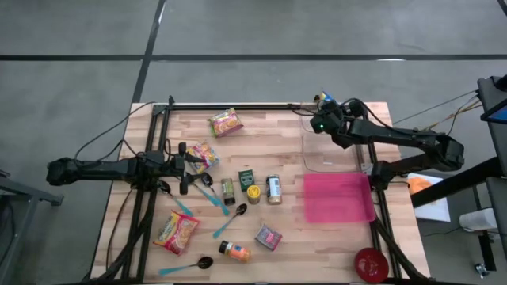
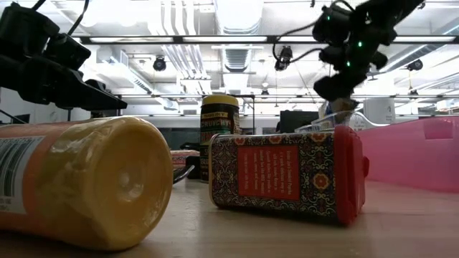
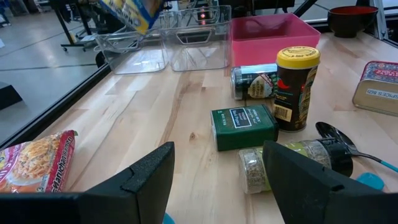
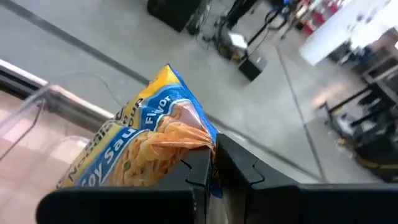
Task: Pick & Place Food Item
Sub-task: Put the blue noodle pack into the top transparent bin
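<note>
**Noodle packet carried over the clear bin**

The right gripper (image 4: pixel 208 163) was clamped shut on the edge of a noodle packet (image 4: pixel 140 152), held high at the upper right of the overhead frame, just above the clear bin (image 1: pixel 333 150). In the right wrist frame the packet hung from the closed fingers with the bin's rim at the left edge. The left gripper (image 3: pixel 214 180) waited with its fingers standing wide and empty at the left centre of the overhead frame, near a second noodle packet (image 1: pixel 203 154) and facing the green box (image 3: pixel 244 126). To finish well, the packet probably should be centred inside the bin's walls, lowered before the fingers part, and released only when its hanging corner clears the rim.
</note>
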